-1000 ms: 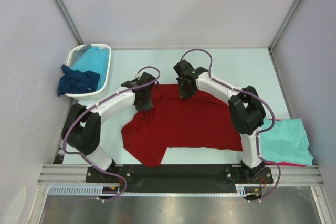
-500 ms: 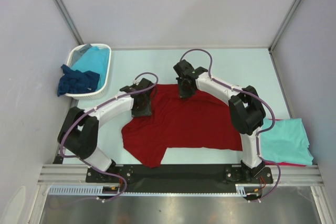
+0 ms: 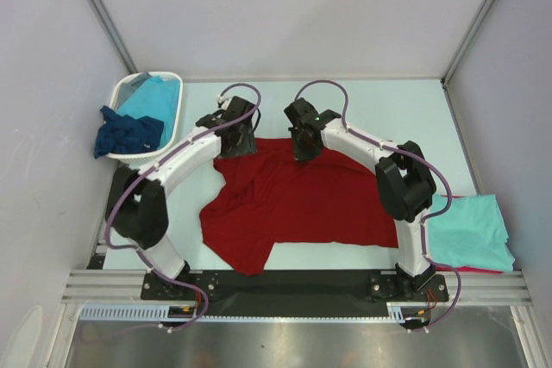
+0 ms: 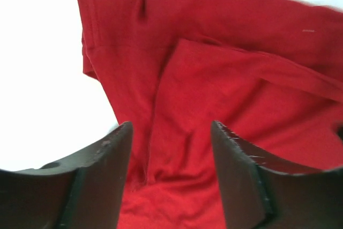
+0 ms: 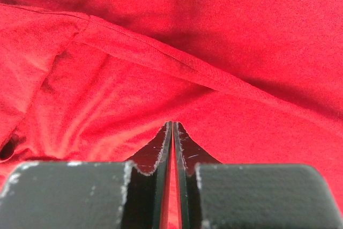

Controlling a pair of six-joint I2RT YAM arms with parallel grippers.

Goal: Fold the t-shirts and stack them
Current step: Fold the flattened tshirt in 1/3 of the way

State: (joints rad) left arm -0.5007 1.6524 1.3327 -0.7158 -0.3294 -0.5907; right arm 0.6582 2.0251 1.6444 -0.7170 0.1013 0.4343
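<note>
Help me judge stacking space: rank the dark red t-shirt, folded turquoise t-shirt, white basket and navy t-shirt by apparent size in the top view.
1. dark red t-shirt
2. folded turquoise t-shirt and white basket: about alike
3. navy t-shirt

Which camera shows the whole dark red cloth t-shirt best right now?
Top external: the dark red cloth t-shirt lies wholly in frame. Left wrist shows only folds past the open left gripper; right wrist only creases below the shut right gripper.
</note>
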